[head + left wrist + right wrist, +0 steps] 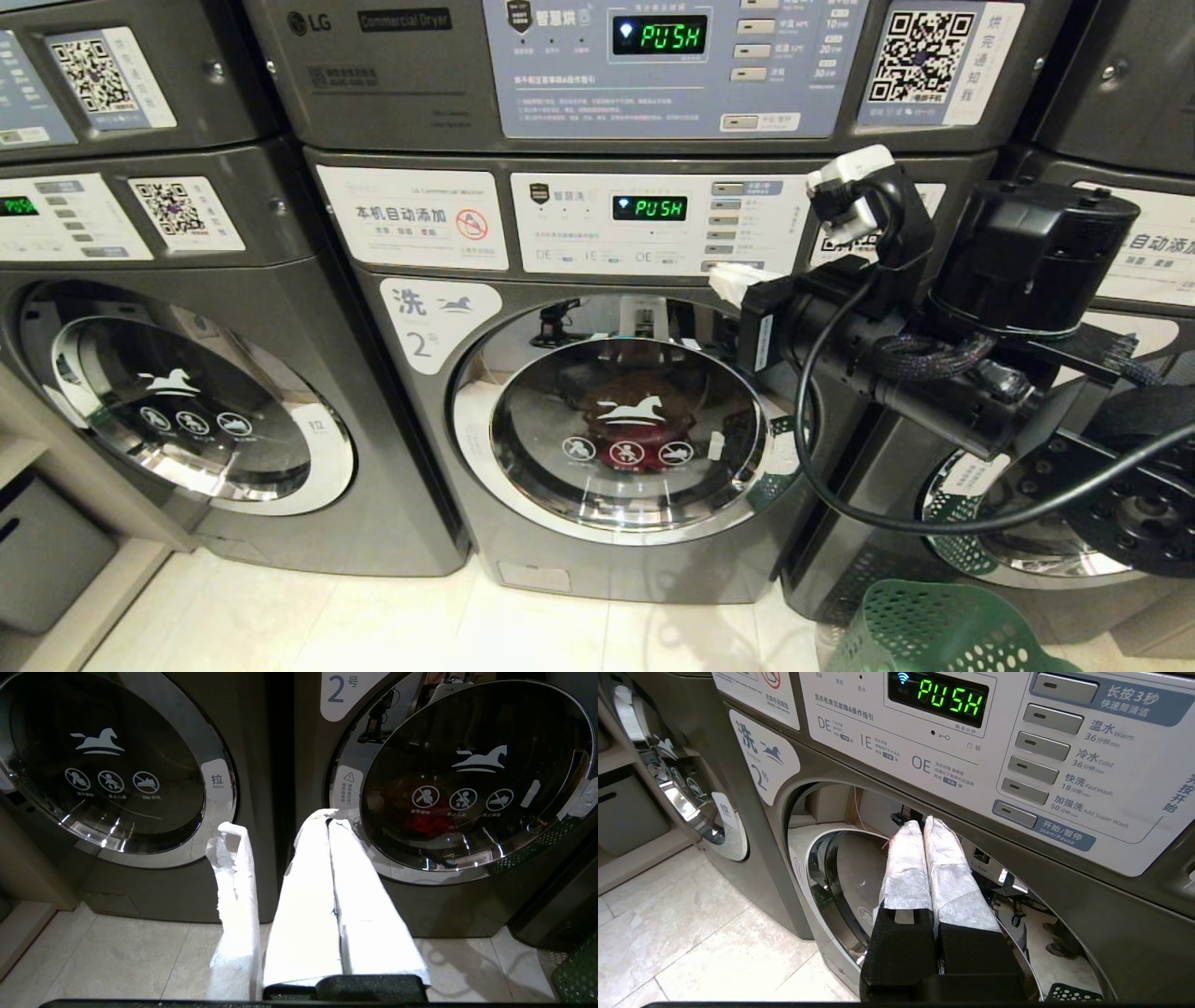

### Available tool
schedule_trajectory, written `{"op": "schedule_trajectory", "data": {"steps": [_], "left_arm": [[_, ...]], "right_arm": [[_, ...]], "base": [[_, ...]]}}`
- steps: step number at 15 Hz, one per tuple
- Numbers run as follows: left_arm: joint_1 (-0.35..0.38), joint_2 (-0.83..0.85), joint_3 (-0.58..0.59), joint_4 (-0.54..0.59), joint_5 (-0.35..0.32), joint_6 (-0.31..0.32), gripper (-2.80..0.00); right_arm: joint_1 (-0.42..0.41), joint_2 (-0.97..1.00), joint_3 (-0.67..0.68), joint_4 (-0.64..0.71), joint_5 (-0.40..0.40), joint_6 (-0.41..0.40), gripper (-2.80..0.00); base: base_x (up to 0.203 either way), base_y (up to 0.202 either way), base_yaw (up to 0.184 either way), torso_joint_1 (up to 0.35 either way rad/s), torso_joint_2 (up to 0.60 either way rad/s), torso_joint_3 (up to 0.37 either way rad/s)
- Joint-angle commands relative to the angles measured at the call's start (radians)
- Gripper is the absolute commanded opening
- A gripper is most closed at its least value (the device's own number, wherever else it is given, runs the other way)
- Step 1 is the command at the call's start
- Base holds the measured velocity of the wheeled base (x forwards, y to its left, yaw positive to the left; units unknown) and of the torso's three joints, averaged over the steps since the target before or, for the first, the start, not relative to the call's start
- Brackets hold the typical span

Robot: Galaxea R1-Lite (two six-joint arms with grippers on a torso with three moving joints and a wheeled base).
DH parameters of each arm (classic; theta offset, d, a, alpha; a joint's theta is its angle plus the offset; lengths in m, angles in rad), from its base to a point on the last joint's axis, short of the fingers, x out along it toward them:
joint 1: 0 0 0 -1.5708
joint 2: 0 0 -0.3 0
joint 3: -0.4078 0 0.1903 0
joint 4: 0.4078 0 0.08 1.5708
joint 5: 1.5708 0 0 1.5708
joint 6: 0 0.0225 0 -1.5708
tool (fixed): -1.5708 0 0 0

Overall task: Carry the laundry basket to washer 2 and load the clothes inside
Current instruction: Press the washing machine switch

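Dark grey washer 2 [597,448] with chrome-rimmed door holds red clothes [644,439]; the perforated laundry basket [934,630] is green.

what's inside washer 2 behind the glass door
Through the closed door of washer 2, a red bundle, the clothes, shows low in the drum. Reflections hide the rest of the drum.

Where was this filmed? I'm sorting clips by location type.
Most likely a self-service laundromat: numbered front-load machines like washer 2 stand in a row, a commercial dryer is stacked above, with QR payment stickers.
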Motion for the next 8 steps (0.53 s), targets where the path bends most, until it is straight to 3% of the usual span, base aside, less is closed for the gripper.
{"op": "schedule_trajectory", "data": {"steps": [1, 8], "left_arm": [[0.000, 0.000, 0.040, -0.001, 0.001, -0.003, -2.80], [0.000, 0.000, 0.040, -0.001, 0.002, -0.006, -2.80]], "right_arm": [[-0.001, 0.013, -0.008, -0.008, -0.004, 0.009, -2.80], [-0.014, 0.053, -0.036, -0.008, -0.008, 0.007, -2.80]], "base": [[0.000, 0.000, 0.000, 0.000, 0.00, 0.000], [0.000, 0.000, 0.000, 0.000, 0.00, 0.000]]}}
